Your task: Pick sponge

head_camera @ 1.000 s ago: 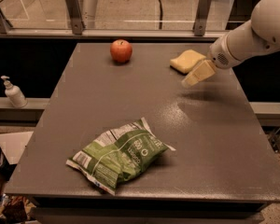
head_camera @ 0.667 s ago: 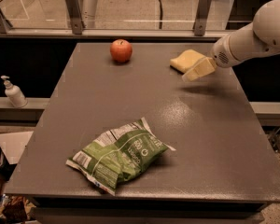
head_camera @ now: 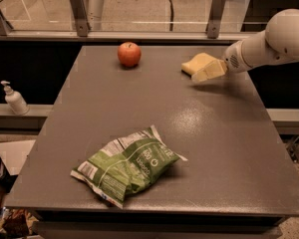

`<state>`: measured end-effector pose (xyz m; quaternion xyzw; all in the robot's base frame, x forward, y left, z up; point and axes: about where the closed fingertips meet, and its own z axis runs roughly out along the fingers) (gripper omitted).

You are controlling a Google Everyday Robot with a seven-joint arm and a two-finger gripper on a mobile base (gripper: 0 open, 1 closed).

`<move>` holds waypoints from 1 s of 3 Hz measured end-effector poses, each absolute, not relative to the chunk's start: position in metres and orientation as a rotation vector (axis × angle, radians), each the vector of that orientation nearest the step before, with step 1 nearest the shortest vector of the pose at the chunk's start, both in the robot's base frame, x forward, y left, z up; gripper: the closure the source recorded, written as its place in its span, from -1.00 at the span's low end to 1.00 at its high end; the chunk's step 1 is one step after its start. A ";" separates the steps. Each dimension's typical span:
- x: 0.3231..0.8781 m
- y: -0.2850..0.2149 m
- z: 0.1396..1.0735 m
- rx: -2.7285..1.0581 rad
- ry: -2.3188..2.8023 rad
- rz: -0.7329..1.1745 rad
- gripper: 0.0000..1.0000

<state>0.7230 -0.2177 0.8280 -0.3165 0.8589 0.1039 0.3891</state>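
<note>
Left to right. A pump bottle (head_camera: 12,98) stands on the ledge beyond the table's left edge. On the grey table (head_camera: 229,148): a green snack bag (head_camera: 125,168) lying near the front, contents hidden; a red apple (head_camera: 129,54) at the back; the pale yellow sponge (head_camera: 198,61) at the back right. My gripper (head_camera: 205,72) sits at the sponge's near edge, overlapping it; whether it is released or clenched I cannot tell. My white arm (head_camera: 274,41) enters from the right.

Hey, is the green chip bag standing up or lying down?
Lying down: the chip bag rests flat on the table, near side. The gripper is at the sponge, far right.
</note>
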 end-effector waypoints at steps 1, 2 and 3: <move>0.733 -0.212 0.821 -0.721 2.200 0.324 -0.94; 0.737 -0.203 0.819 -0.701 2.192 0.356 -0.50; 0.737 -0.203 0.820 -0.684 2.191 0.366 -0.03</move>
